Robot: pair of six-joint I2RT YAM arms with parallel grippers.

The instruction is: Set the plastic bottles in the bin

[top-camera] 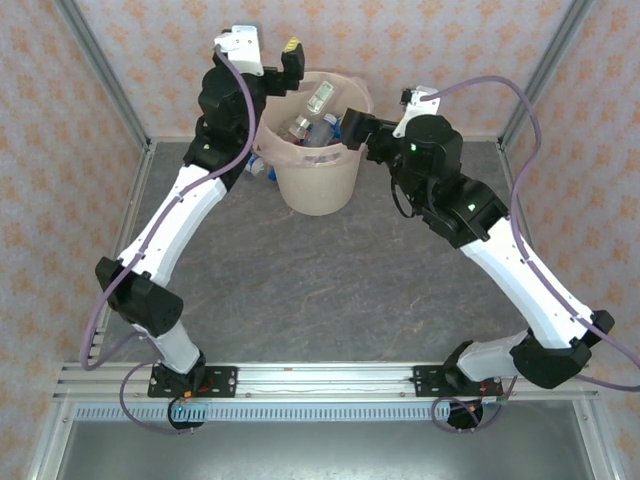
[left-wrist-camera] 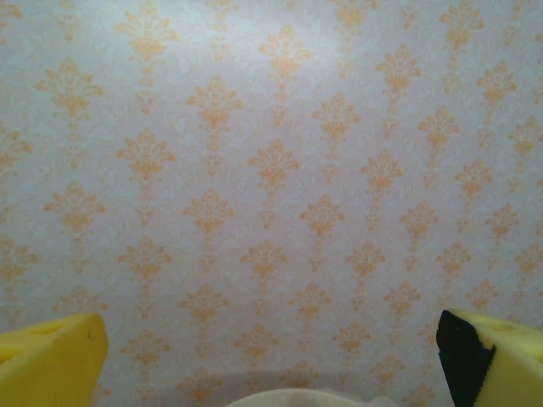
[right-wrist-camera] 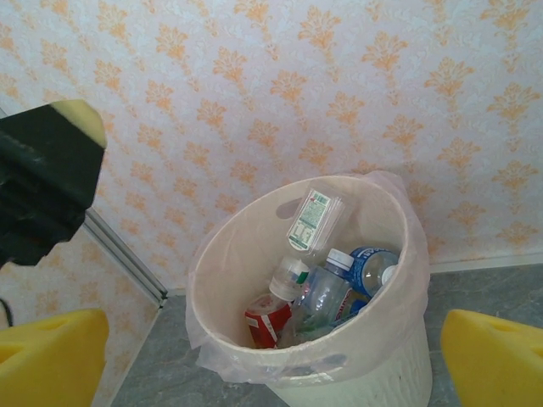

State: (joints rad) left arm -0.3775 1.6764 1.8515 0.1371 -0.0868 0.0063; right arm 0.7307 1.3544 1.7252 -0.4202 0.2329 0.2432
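Showing 1 bin (right-wrist-camera: 242, 263) w/ 4+ bottles (right-wrist-camera: 321, 292); L claw (left-wrist-camera: 271, 356), R claw (right-wrist-camera: 271, 356) open.

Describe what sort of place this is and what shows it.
Probably a robotics lab test cell, staged rather than a real home: the left arm and right arm are bolted to a metal rail, and wallpaper panels sit in a metal frame around a grey table.

Orange-patterned wallpaper (left-wrist-camera: 271, 170) walls surround a grey stone-look table (top-camera: 330, 290).
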